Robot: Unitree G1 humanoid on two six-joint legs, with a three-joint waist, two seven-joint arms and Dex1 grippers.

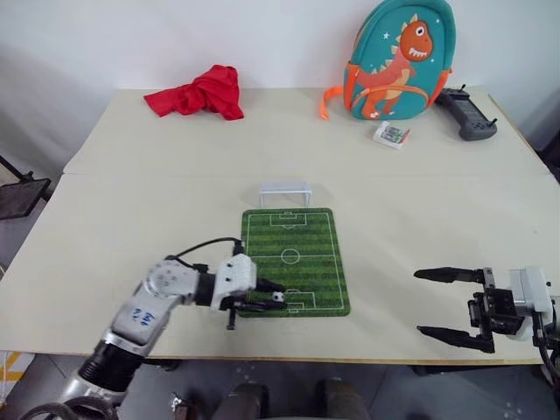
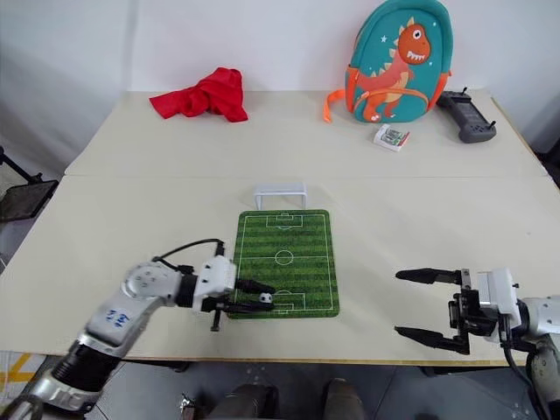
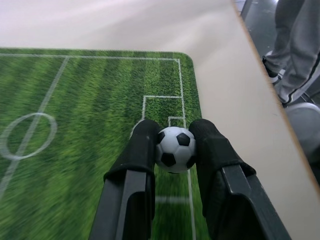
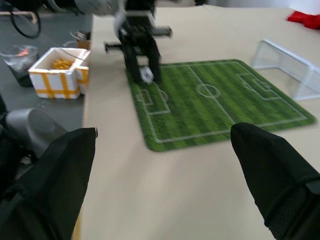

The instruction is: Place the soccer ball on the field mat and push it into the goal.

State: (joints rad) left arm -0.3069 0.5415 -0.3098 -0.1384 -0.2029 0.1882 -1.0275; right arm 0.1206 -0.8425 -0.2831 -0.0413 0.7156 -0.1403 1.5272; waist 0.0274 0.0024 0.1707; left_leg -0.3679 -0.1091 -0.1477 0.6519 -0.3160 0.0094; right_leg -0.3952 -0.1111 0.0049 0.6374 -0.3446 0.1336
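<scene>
The soccer ball [image 3: 175,148], white with black patches, sits between the two black fingers of my left gripper [image 1: 273,297], which is shut on it. It hovers over the near penalty area of the green field mat [image 1: 293,254], at the mat's front left. The pale goal [image 1: 285,192] stands just past the mat's far edge. My right gripper [image 1: 444,304] is open and holds nothing, near the table's front right edge, pointing left toward the mat [image 4: 215,100]. In the right wrist view the left gripper [image 4: 142,62] with the ball [image 4: 146,74] shows at the mat's end, opposite the goal [image 4: 292,67].
At the back of the table lie a red cloth [image 1: 199,93], a teal dinosaur backpack [image 1: 398,61], a small card packet [image 1: 392,135] and a black controller [image 1: 468,114]. A white and yellow box [image 4: 60,72] stands on the floor beyond the table edge. A person's legs [image 3: 295,55] show beside the table.
</scene>
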